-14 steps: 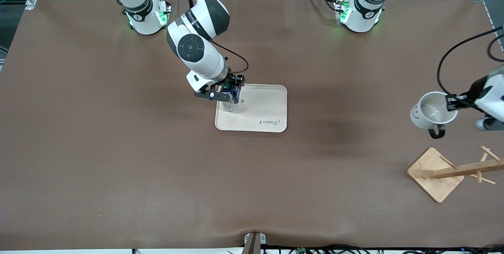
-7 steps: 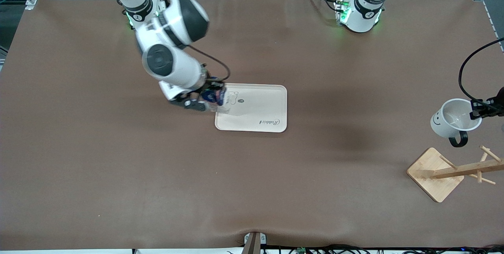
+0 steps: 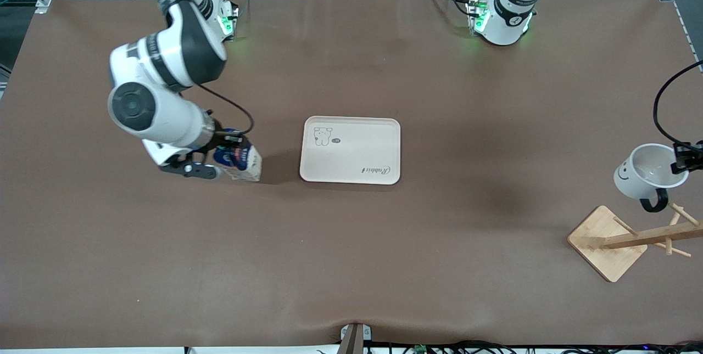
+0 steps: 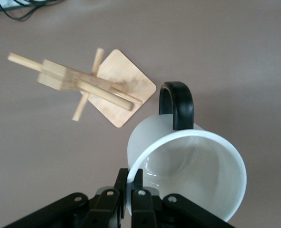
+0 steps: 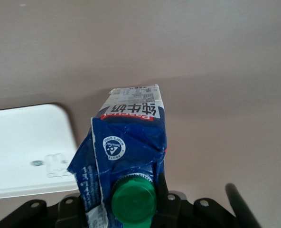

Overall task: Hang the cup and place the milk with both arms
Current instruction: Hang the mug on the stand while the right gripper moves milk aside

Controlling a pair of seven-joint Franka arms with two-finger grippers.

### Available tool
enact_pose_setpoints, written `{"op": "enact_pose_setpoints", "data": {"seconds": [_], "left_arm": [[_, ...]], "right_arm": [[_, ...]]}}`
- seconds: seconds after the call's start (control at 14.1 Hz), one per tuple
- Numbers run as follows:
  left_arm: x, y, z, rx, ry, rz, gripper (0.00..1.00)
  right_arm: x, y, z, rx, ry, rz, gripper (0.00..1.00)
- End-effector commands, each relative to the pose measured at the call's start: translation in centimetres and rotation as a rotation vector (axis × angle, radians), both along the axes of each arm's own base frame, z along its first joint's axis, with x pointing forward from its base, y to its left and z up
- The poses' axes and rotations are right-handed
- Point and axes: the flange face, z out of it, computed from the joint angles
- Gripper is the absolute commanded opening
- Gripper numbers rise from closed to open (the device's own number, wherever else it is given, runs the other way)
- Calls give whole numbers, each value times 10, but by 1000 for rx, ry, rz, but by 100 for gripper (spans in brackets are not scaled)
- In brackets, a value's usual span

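One brown matte table (image 3: 351, 244) carries one smooth cream tray (image 3: 351, 151) with rounded corners and one wooden rack (image 3: 631, 239) with a square base and thin pegs. The right gripper (image 3: 211, 159) is clenched on the one blue and white carton of milk (image 3: 239, 162), over the bare table beside the tray, toward the right arm's end. The left gripper (image 4: 130, 190) pinches the rim of the one glossy white cup (image 3: 648, 178), beside the rack.
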Motion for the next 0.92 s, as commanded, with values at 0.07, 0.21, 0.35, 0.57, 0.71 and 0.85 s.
{"op": "enact_pose_setpoints", "data": {"seconds": [0.07, 0.21, 0.35, 0.57, 0.71, 0.85], "left_arm": [[4, 27, -6, -50, -26, -12, 0], [6, 31, -7, -48, -40, -16, 0], [8, 33, -10, -48, -44, -14, 0], [9, 36, -15, -50, -43, -10, 0], [11, 50, -17, -50, -64, -15, 0], [11, 56, -23, -77, -67, -5, 0]], "right_arm": [[-8, -99, -7, 17, 16, 65, 0], [-13, -145, -18, 16, 37, 55, 0], [-8, -191, -31, -10, 22, 77, 0], [-15, -220, -52, -59, 15, 75, 0], [-18, -231, -64, -75, 4, 78, 0], [-23, -235, -78, -78, -14, 76, 0]]}}
